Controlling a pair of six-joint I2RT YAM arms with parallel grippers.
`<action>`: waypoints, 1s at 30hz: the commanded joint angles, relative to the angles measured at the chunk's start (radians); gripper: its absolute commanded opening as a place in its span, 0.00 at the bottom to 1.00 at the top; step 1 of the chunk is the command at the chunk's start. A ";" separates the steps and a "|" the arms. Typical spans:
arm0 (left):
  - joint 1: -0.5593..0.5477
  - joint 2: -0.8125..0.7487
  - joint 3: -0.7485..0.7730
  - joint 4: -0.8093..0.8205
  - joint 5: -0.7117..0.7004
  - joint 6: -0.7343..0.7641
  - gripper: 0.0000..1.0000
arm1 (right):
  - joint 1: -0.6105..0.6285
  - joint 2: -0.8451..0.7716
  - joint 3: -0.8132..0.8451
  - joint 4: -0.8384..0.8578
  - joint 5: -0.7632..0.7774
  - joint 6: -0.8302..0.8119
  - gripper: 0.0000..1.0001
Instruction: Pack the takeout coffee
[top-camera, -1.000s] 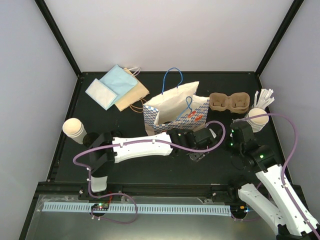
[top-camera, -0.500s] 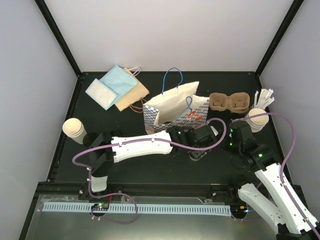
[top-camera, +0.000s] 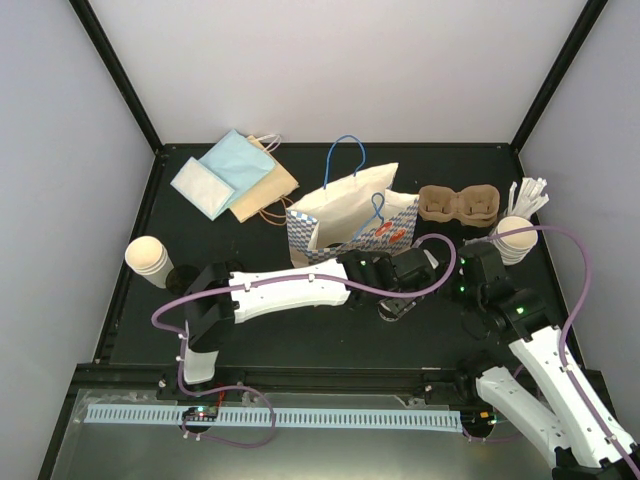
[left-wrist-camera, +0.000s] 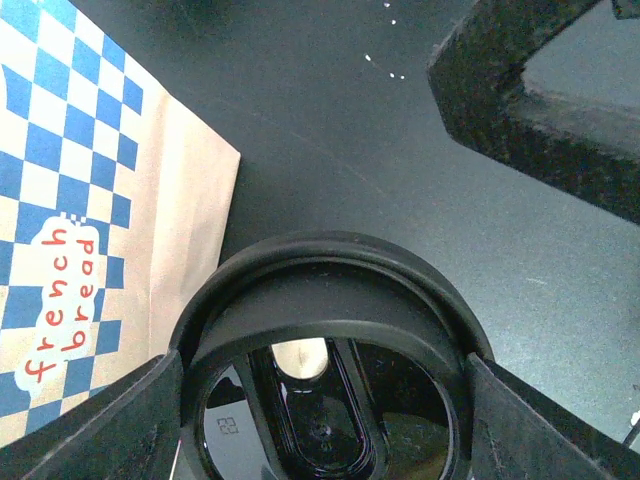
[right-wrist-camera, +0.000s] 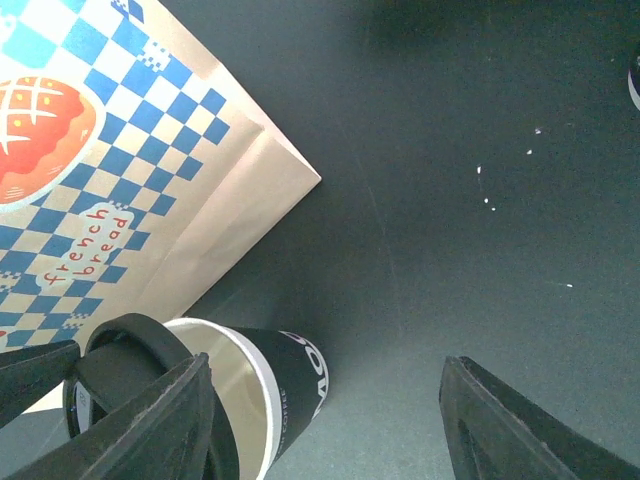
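Edged lid (left-wrist-camera: 325, 262) slightly onward, now tilted at cup (right-wrist-camera: 285, 385) rim just beside bag (right-wrist-camera: 120, 180). Clamped across its width in left tool (left-wrist-camera: 322, 368); right tool (right-wrist-camera: 328, 382) parted, empty. Likely pressing down next.

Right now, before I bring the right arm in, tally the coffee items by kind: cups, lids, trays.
cream cup stacks: 2 (cups per stack can't be counted)
black-walled cup: 1
black lids: 1 held, plus a stack beside the left cups
pulp tray: 1
Total: at least 6
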 joint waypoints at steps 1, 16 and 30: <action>-0.002 0.017 0.049 -0.008 0.005 0.027 0.69 | -0.003 0.002 -0.007 0.025 0.001 -0.007 0.65; -0.002 0.033 0.078 -0.057 0.003 0.036 0.69 | -0.003 0.005 -0.019 0.040 -0.013 -0.010 0.65; -0.002 0.069 0.101 -0.075 0.017 0.037 0.69 | -0.004 0.007 -0.023 0.039 -0.015 -0.011 0.65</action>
